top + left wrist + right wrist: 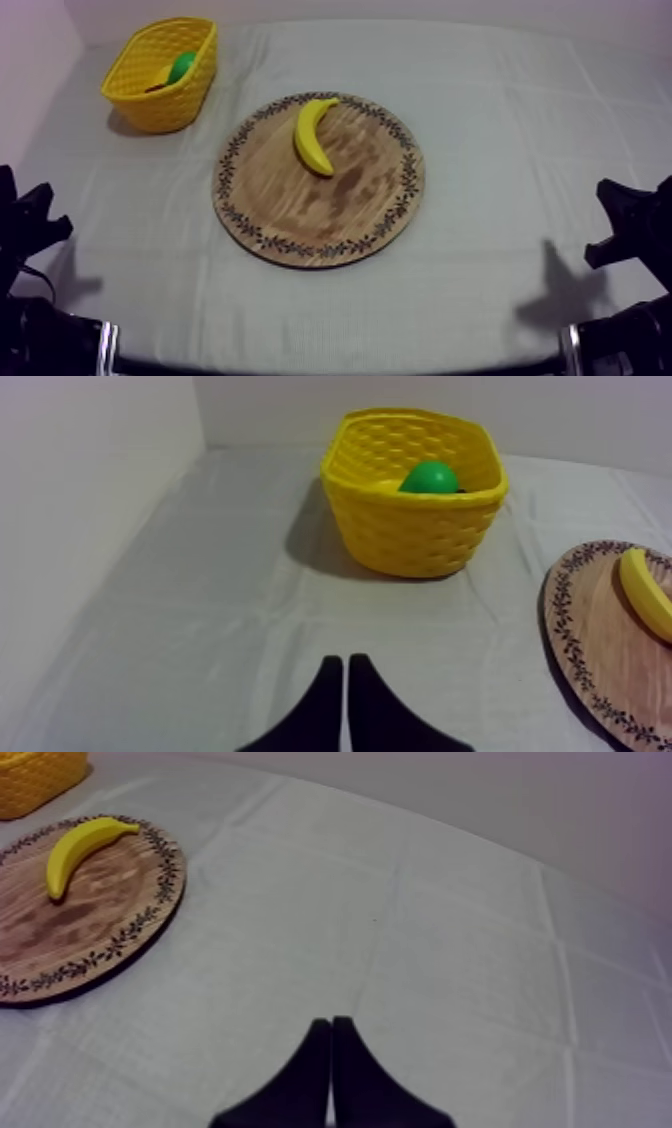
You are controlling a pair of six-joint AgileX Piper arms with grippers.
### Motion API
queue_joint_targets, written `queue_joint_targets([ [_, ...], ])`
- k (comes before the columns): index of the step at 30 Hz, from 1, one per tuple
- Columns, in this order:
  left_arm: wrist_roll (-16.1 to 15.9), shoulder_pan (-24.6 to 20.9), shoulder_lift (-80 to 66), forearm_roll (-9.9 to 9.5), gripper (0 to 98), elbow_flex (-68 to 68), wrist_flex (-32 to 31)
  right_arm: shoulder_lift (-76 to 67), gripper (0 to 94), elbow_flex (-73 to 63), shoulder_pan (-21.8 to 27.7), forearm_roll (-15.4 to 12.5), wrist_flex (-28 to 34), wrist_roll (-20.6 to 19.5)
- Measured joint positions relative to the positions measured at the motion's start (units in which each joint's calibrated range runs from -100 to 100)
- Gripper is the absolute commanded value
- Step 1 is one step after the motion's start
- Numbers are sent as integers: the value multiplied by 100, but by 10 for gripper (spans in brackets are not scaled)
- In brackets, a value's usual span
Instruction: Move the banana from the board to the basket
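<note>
Banana: plain yellow, smooth and glossy skin, curved like a crescent. Its outer curve is facing the table's left edge. One end is tapering to a thin stem close to the board's far rim; the other end is pointing toward the board's centre. It is lying flat on the far half of the wooden board, touching nothing else.

The board is sitting at the middle of the table. It is a flat round disc with streaky brown grain, darker in patches, and a ring of small dark leaf-like marks is running just inside its edge.

Yellow basket: standing in the table's far left corner, well apart from the board. Its walls are moulded in a woven lattice, flaring up to a thick rolled rim. A round green toy fruit is resting inside, with its top showing above the rim.

The cloth is lying grey-white and matte, creased in a faint grid of fold lines.

My left gripper is hovering low over the cloth near the table's left edge, black fingers pressed together into a narrow wedge, gripping nothing. My right gripper is doing likewise near the right edge, its fingers closed on nothing.
</note>
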Motion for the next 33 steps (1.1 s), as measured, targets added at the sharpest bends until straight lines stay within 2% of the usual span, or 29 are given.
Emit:
queue_joint_targets([
  [9,-29,261,-9,41,1,254,-778,0,3,0,0,0,10,0],
  [20,23,255,-9,41,1,254,-771,0,3,0,0,0,10,0],
  [29,86,303,-3,17,0,104,-434,0,3,0,0,0,4,0],
  [33,175,370,19,-107,0,-28,-274,0,3,0,0,0,4,0],
])
